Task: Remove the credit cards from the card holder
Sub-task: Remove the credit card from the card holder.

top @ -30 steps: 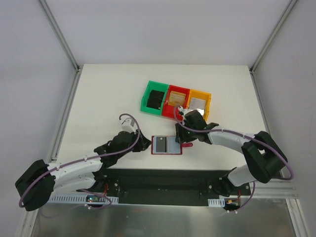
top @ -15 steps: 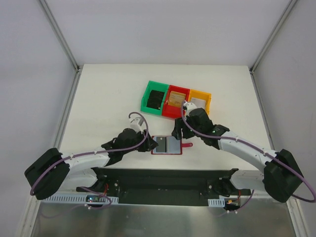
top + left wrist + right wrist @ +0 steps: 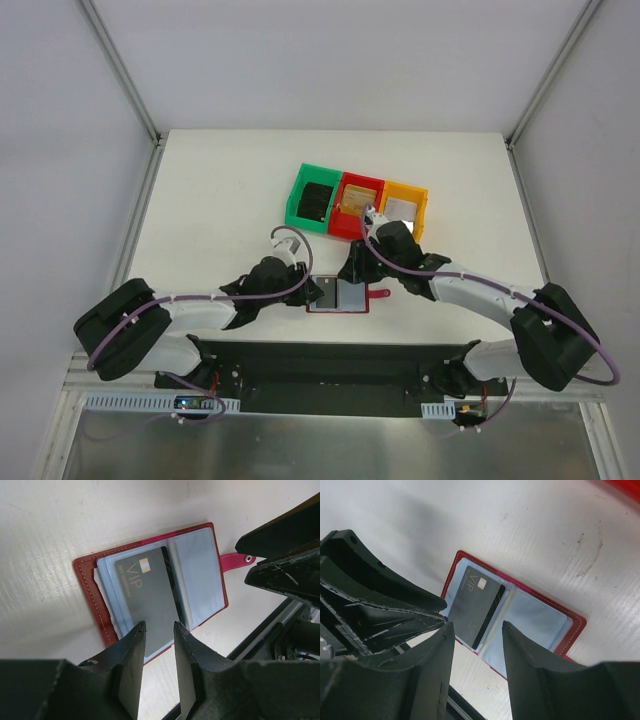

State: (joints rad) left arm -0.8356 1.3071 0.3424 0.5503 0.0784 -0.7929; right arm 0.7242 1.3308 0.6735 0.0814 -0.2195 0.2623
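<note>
over the last second both arms have kept close to the flat red bifold card holder [image 3: 350,296], which lies open on the white table [image 3: 220,200] just ahead of the arm bases. my right hand [image 3: 475,627] has risen over the holder's far edge. my left hand [image 3: 158,630] has slid in from the left to its near-left side. both have narrowed as they moved – the left one's fingers stand a slim gap apart, the right one's a wider gap, and neither has hold of anything. whether the left tips touch the card below them i cannot tell. i read this as the set-up for one more pull, perhaps one hand pinning the holder while the other draws the card.

counting: one holder, with one dark grey vip card [image 3: 145,595] in its left blue-grey pocket. the right pocket looks empty, and the little red snap tab [image 3: 232,559] sticks out sideways. beyond it are three bins in a row:
- a green plastic bin [image 3: 295,200] with a black card [image 3: 318,200]
- a red plastic bin [image 3: 362,178] with a tan-gold card [image 3: 352,200]
- an orange plastic bin [image 3: 422,205] with a silvery card [image 3: 402,208]

that makes three out and one to go – as far as i can see.
</note>
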